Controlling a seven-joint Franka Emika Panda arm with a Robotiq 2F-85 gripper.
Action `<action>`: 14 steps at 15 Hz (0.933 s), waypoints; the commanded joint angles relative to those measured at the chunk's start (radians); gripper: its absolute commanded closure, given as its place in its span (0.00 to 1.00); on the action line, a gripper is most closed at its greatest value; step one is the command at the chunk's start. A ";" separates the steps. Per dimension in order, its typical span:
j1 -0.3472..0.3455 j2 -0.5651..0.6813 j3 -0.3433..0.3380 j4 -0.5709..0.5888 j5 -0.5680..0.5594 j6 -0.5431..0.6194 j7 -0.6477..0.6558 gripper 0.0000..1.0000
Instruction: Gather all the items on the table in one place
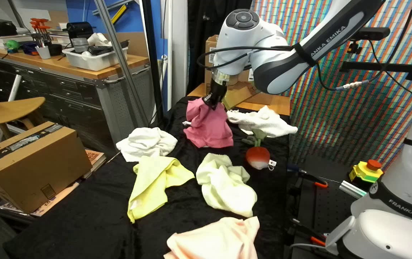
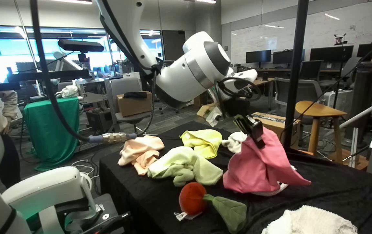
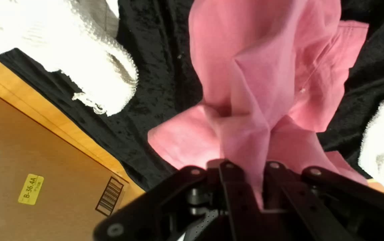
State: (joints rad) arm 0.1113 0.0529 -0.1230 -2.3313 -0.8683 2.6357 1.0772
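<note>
— What do the containers hold?
— In an exterior view, a white tub (image 1: pixel 94 64) on the wooden counter (image 1: pixel 56 65) carries a jumble, a grey round piece (image 1: pixel 81 45) among it. The white cup (image 1: pixel 43 53) nearby has orange-handled tools (image 1: pixel 40 26).
— And the fingers (image 3: pixel 235 197)?
— Clamped on the pink cloth (image 3: pixel 262 67), its pinched part above the black-draped tabletop (image 1: pixel 94 216).
— Everything else?
— Spread over the tabletop: yellow cloth (image 1: pixel 155 180) just beside a white cloth (image 1: pixel 146 144), pale green cloth (image 1: pixel 227 187), peach cloth (image 1: pixel 216 241), plush radish (image 1: pixel 257 156) near a textured white cloth (image 1: pixel 269 122).
— Anything only some views catch?
— An exterior view has a whiteboard (image 2: pixel 270 45) and monitors (image 2: pixel 258 56). The wrist view alone gives a yellow label (image 3: pixel 31 189) and barcode (image 3: pixel 110 195) on a brown box (image 3: pixel 54 211).
— Readable?
— The label says "B-36.4A". A black band (image 1: pixel 411 207) low on the arm says "FRANKA EMIKA"; higher up, a strap (image 1: pixel 303 54) covers the start of the lettering, leaving "ANKA EMIKA".
</note>
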 commanded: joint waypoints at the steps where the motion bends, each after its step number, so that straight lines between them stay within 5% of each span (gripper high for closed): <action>1: -0.043 0.002 0.042 0.003 0.044 -0.009 -0.003 0.56; 8: -0.073 -0.030 0.041 -0.002 0.040 -0.019 0.040 0.04; 14: -0.112 -0.144 0.041 -0.058 0.027 -0.056 0.128 0.00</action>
State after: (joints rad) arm 0.0307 -0.0002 -0.0990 -2.3382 -0.8338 2.6088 1.1481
